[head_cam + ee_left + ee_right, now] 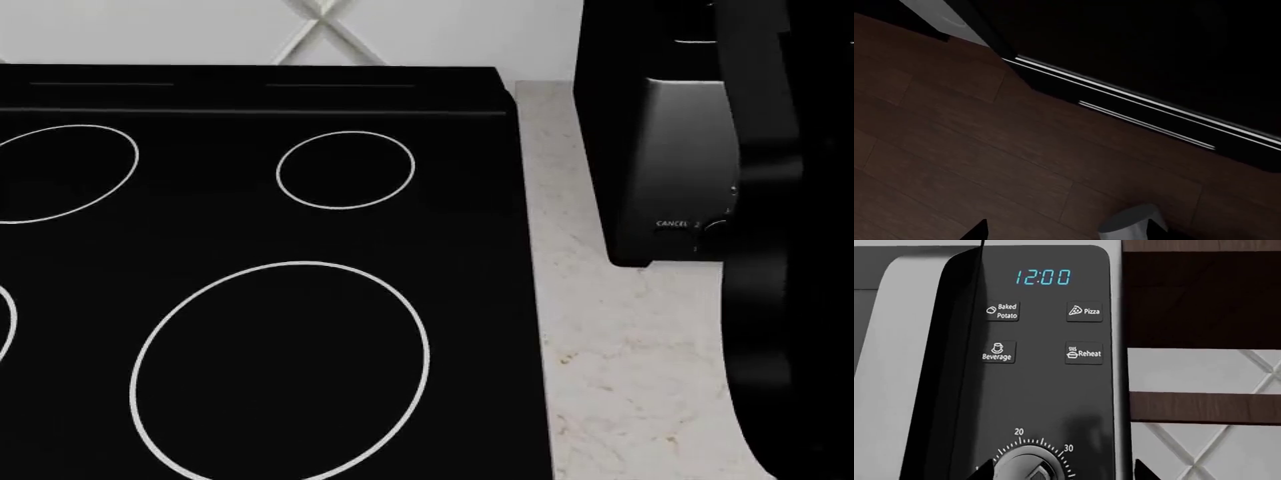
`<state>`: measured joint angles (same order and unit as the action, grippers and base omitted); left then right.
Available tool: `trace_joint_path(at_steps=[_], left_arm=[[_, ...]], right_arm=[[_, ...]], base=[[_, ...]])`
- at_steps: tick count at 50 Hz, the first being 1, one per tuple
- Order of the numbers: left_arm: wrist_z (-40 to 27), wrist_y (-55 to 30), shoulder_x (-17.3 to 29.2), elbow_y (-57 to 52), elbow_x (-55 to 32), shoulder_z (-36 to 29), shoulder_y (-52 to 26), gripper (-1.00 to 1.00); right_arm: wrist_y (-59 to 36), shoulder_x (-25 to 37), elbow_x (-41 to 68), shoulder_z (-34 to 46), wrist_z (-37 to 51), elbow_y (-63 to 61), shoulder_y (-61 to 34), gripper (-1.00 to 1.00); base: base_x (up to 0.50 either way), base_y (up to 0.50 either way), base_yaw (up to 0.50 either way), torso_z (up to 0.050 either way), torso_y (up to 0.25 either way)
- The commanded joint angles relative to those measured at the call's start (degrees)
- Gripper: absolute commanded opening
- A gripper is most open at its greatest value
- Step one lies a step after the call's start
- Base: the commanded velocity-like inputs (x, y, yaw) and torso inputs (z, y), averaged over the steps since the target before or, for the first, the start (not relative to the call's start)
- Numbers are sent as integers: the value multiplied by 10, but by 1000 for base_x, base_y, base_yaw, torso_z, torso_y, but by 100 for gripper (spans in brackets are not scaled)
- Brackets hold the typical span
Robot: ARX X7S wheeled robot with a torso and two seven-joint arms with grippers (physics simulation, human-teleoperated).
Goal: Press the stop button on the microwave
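In the right wrist view the microwave's black control panel [1041, 380] stands in the middle of the frame. Its display [1043, 277] reads 12:00. Below it are the Baked Potato [1003, 312], Pizza [1085, 311], Beverage [997, 352] and Reheat [1084, 353] buttons, and a timer dial [1029, 465]. No stop button shows in any view. My right gripper [1063, 473] is open, close in front of the panel, with its tips on either side of the dial. My left gripper [1066, 235] is open and empty, hanging low over the floor.
In the head view a black cooktop [267, 250] lies left of a pale counter strip [614, 370]. A black appliance [654, 150] marked CANCEL stands at the back right. My right arm [781, 300] rises along the right edge. In the left wrist view there is dark wood floor [987, 150], a black oven front [1154, 60] and a white cylinder [1131, 225].
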<state>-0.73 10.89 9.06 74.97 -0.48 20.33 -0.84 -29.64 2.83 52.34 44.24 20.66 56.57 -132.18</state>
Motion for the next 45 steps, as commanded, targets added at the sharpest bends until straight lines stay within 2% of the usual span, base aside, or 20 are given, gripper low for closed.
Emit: trace_joint_path(at_steps=[1, 12, 13, 45], left_arm=[[0, 0, 0, 0, 0, 0, 0, 100], [0, 0, 0, 0, 0, 0, 0, 100], [0, 0, 0, 0, 0, 0, 0, 100], [0, 0, 0, 0, 0, 0, 0, 100]], right_arm=[[-52, 29, 21, -8, 47, -86, 16, 100], [-115, 52, 55, -17, 91, -199, 22, 100], [-115, 52, 55, -17, 92, -202, 23, -100], [-152, 69, 65, -13, 133, -244, 63, -100]], base=[[0, 0, 0, 0, 0], [0, 0, 0, 0, 0], [0, 0, 0, 0, 0], [0, 0, 0, 0, 0]])
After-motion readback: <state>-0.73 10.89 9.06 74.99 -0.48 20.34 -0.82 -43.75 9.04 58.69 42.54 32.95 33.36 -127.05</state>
